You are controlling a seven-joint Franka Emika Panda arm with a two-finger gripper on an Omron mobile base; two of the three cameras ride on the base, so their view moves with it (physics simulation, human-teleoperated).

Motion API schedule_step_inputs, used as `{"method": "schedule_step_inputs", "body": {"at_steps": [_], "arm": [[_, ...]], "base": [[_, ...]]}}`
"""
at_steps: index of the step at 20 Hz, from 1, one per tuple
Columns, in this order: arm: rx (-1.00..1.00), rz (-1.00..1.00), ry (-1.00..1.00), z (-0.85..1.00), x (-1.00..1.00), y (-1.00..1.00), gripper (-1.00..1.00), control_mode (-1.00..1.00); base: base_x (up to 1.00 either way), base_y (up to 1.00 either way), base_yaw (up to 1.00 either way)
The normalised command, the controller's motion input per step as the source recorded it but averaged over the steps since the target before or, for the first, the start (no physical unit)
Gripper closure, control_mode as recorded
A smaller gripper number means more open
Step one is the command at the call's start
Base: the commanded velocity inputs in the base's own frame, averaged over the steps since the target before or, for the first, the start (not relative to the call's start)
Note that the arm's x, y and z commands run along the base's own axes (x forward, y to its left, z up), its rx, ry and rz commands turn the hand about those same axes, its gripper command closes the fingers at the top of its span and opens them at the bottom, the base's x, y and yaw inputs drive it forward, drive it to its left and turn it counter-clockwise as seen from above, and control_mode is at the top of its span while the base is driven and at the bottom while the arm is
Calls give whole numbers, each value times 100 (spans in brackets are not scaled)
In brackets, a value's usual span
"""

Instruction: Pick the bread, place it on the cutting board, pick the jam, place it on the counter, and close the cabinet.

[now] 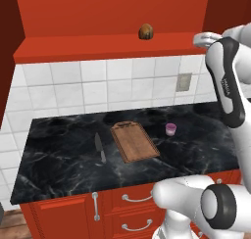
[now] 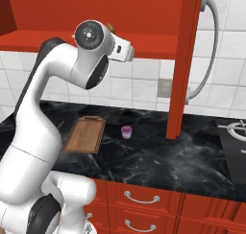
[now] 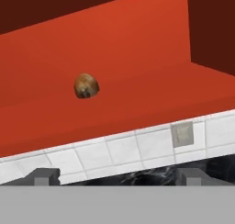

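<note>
1. The gripper (image 3: pixel 117 177) shows in the hand view as two dark finger tips set wide apart, with nothing between them. It looks toward the open cabinet (image 1: pixel 98 17), level with the cabinet's floor.
2. The bread (image 3: pixel 86 85) is a small round golden-brown lump with a darker top. It sits alone on the red floor of the cabinet, well ahead of the finger tips and untouched. In the left base view the bread (image 1: pixel 146 32) stands near the back of that floor, above the cutting board and a little to its right.
3. The cabinet is open; one red door (image 2: pixel 185 60) stands out edge-on in the right base view.
4. Below the cabinet lies the counter (image 1: pixel 59 155), a black marble slab with white veining, over red drawers (image 1: pixel 132 199) with silver handles.
5. The cutting board (image 1: pixel 134 141) lies flat on the counter, brown wood, handle tab toward the tiled wall (image 1: pixel 73 86). Nothing lies on it.
6. The jam (image 1: pixel 170 129), a squat jar with a purple top and a pale lower part, stands upright on the counter just right of the board, apart from it.
7. A grey knife (image 1: pixel 99 147) lies left of the board, also apart from it.
</note>
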Motion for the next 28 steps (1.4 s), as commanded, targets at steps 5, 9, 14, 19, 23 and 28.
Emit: {"method": "schedule_step_inputs", "body": {"at_steps": [5,9,14,19,23,28], "arm": [[-3,0,0,28,-18,35,-100,-100],[-1,0,0,33,-2,35,-100,-100],[-1,2,0,17,-2,17,-100,-100],[-5,1,0,2,-6,20,-100,-100],[-10,3,0,0,-10,32,-100,-100],[-6,1,0,1,-7,30,-100,-100]], "base": [[0,0,0],[0,0,0],[0,0,0],[0,0,0],[0,0,0],[0,0,0]]}}
